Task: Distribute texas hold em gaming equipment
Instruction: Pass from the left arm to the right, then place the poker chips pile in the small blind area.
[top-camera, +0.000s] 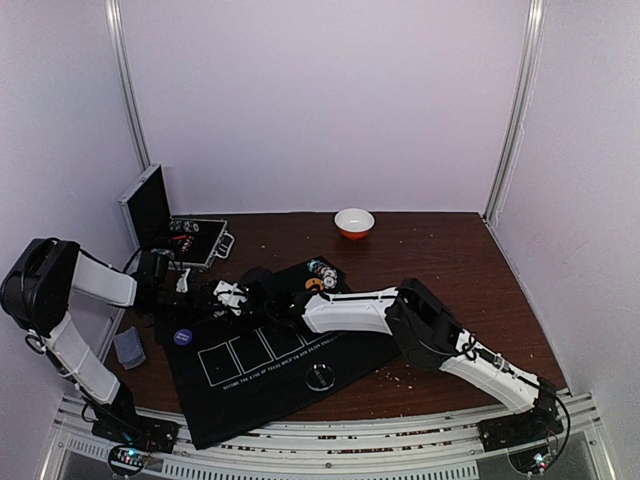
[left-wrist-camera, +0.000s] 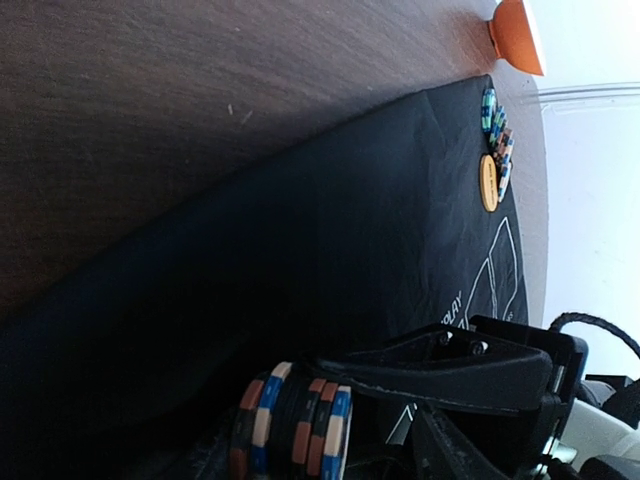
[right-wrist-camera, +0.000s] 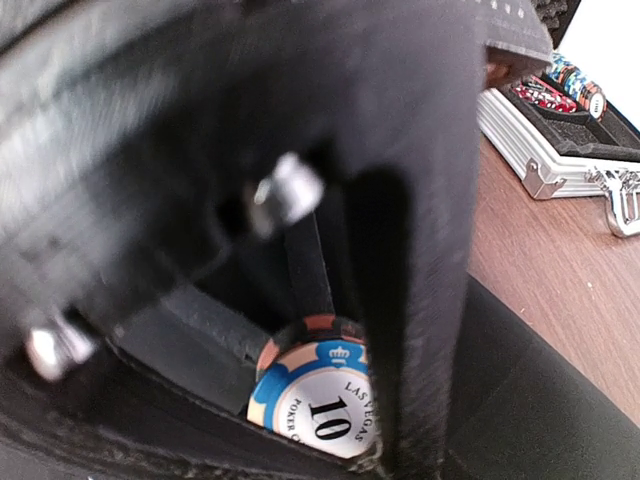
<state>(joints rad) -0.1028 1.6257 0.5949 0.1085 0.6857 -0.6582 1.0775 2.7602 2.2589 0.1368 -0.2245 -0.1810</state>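
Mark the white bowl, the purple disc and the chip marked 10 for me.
white bowl (top-camera: 354, 219): top view, on its white inner wall.
purple disc (top-camera: 183, 337): top view, on the middle of its face.
chip marked 10 (right-wrist-camera: 322, 408): right wrist view, on its printed face.

Top view is lit softly & evenly; the pale lilac walls (top-camera: 330, 100) are rendered bright, but detail is lost on the black fabric five-box mat (top-camera: 230, 400). In left wrist view the right edge is blown out to white, & the near stack of blue-orange striped chips (left-wrist-camera: 295, 425) is fairly sharp. In right wrist view the dark fg is smeared out of focus; the blue-white "10" chip (right-wrist-camera: 320, 405) is kept sharp.
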